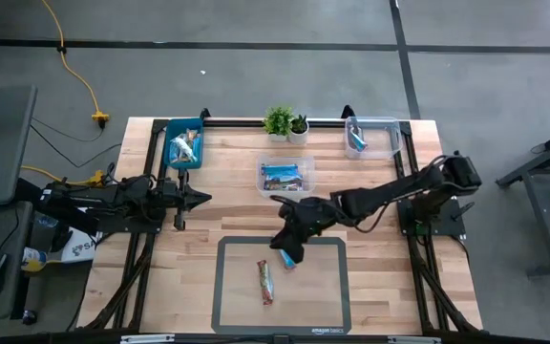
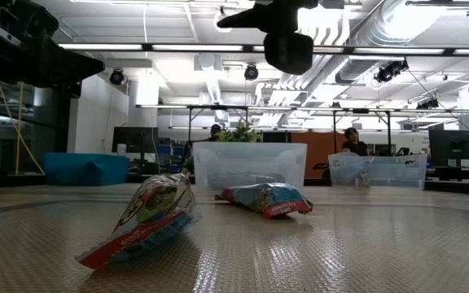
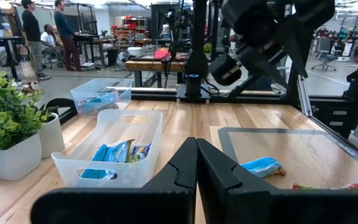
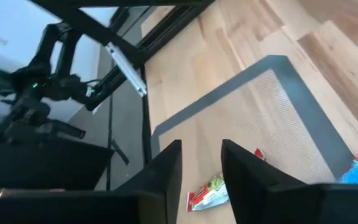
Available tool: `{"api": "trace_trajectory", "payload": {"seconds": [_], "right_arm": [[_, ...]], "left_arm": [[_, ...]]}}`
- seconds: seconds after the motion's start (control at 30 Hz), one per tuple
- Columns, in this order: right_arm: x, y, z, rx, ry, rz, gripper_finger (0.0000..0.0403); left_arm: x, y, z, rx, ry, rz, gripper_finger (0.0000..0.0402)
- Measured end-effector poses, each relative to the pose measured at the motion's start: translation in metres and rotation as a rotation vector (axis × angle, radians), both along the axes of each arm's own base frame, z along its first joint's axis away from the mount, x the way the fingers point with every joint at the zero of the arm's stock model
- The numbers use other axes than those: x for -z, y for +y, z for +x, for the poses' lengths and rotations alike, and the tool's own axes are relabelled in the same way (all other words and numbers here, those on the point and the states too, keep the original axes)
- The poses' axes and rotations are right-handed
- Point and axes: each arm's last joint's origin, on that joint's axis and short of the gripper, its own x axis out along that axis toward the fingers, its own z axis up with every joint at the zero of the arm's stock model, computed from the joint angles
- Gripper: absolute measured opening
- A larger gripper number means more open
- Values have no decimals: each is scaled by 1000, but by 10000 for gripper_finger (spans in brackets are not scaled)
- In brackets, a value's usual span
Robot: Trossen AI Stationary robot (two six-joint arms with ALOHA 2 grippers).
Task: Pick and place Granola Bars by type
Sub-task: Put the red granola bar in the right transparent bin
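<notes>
Hovering over the mat [image 1: 227, 287], the right claw [image 4: 201, 163] stands narrowly parted and empty, poised above two granola bars: a blue one [image 1: 288, 259] directly beneath, a red-green one [image 1: 265, 281] nearby. Sorted bars fill three bins, the middle bin [image 1: 285, 176] closest. The left claw [image 3: 196, 163] waits shut at the table's left edge.

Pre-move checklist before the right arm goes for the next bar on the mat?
1. Right tool over the grey mat, fingers apart, nothing between them: ok.
2. Light blue foil bar lies flat on the mat beside that tool: ok.
3. Red-and-green wrapped bar apart from the blue one: ok.
4. Clear centre bin upright, unobstructed: ok.
5. Left tool shut, parked off the mat: ok.
6. Which bin takes which type: cannot tell.
</notes>
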Motion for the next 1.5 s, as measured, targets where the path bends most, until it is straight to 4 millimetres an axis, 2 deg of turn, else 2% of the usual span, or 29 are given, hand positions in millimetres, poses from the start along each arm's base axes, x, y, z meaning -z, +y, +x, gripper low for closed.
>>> {"api": "trace_trajectory", "payload": {"seconds": [0.27,0.37,0.5,0.7,0.83,1.07,1.37,1.5], "right_arm": [[3,15,-5,67,49,0,127],[-8,20,-3,60,35,-33,132],[-30,25,9,50,22,-128,134],[-45,23,38,73,215,-249,134],[-33,16,50,133,439,-254,134],[3,9,47,183,679,-271,134],[51,9,37,135,754,-223,136],[68,10,37,121,714,-173,167]], "left_arm": [[0,0,0,0,0,0,1],[0,0,0,1,0,0,1],[0,0,0,0,0,0,1],[0,0,0,0,1,0,1],[0,0,0,1,0,0,1],[0,0,0,0,0,0,1],[0,0,0,0,0,0,1],[0,0,0,0,0,0,1]]}}
